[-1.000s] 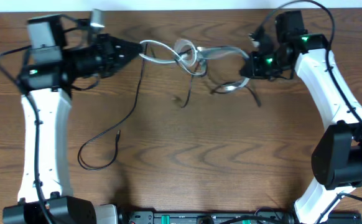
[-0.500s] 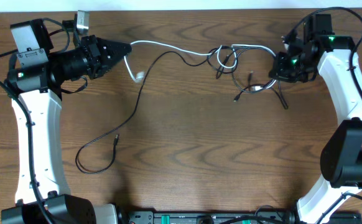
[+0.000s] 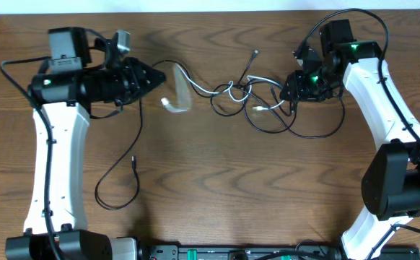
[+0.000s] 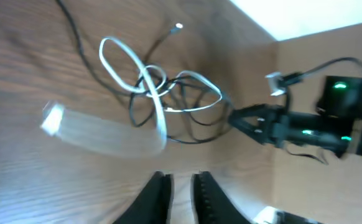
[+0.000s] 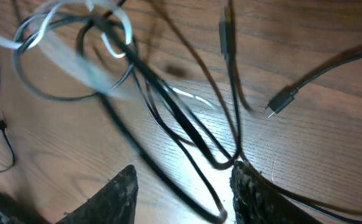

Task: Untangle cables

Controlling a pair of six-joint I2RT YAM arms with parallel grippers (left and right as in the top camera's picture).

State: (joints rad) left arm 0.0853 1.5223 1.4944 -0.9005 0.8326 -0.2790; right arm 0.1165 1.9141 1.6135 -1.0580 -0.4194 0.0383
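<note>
The cables [image 3: 245, 95] lie on the wooden table [image 3: 217, 191] between the two arms, in the far half of it, as a loose knot of black and whitish cords. From the knot a whitish cable [image 3: 180, 92] goes to the left. It looks blurred, and its pale plug end lies just beside the left gripper [image 3: 159, 75]. A thin black cable [image 3: 116, 204] runs from near this gripper toward the near edge of the table, makes one open loop there and ends in a small plug [image 3: 134, 162]. In the left wrist view the fingers [image 4: 159, 194] stand close to each other with only a narrow gap, and no cord shows between them. The knot [image 4: 162, 93] is well ahead of them. The right gripper [image 3: 287, 88] is at the right side of the knot. In its own view the fingers [image 5: 122, 194] are spread wide, and a black loop [image 5: 215, 163] touches the tip of one finger. A free black plug [image 5: 279, 101] lies on the wood nearby.
</note>
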